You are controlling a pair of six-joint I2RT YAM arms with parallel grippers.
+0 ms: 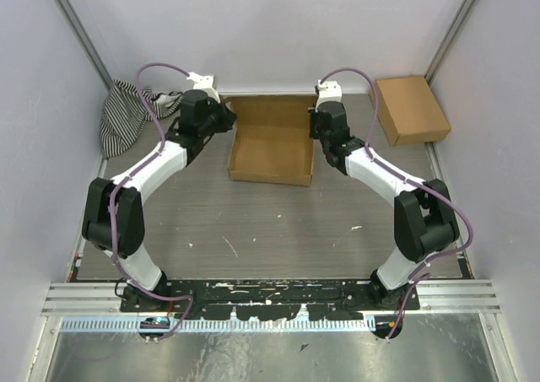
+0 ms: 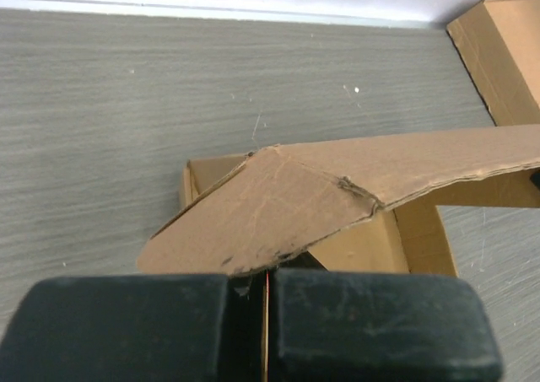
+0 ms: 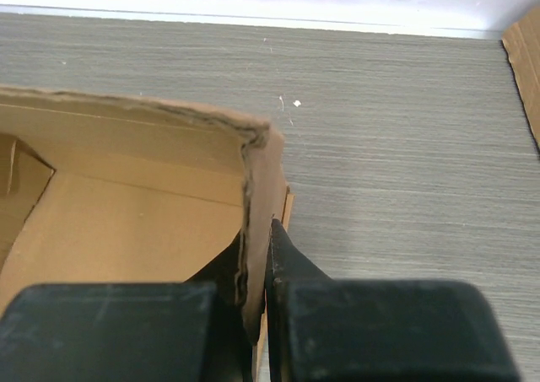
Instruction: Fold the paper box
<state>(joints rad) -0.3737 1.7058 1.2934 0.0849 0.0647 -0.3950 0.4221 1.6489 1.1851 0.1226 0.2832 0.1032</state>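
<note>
Step in hand, my read: forming the back end of the paper box [image 1: 270, 150], lid not shut yet. The box is sitting as a shallow open tray on the table [image 1: 278, 222], between the two tools, with each arm working one far corner.

Left gripper [image 2: 251, 285]: jaws are pressing together on the thin edge of a brown flap [image 2: 270, 209]. The flap is fanning out just ahead of the pads, and a long panel is running off to the tool's right above the tray.

Right gripper [image 3: 257, 268]: jaws are clamping a short end tab [image 3: 263, 180] at the corner. The tab is standing upright right in front of the pads. The tray floor is lying to the tool's left, bare table ahead and to its right.

A second cardboard box [image 1: 411, 108] is sitting well off to the right tool's right, not involved. A striped cloth [image 1: 122, 112] is lying off to the left tool's left.

Next move, judging from this: both tabs need turning inward and holding square while the long panel comes forward over the tray, then tucking them inside the side walls. That calls for both arms moving in sync. If one leads, I'm expecting the panel to twist or the tray to slide. The left flap is looking creased near its fold, so it may buckle rather than hinge cleanly.
</note>
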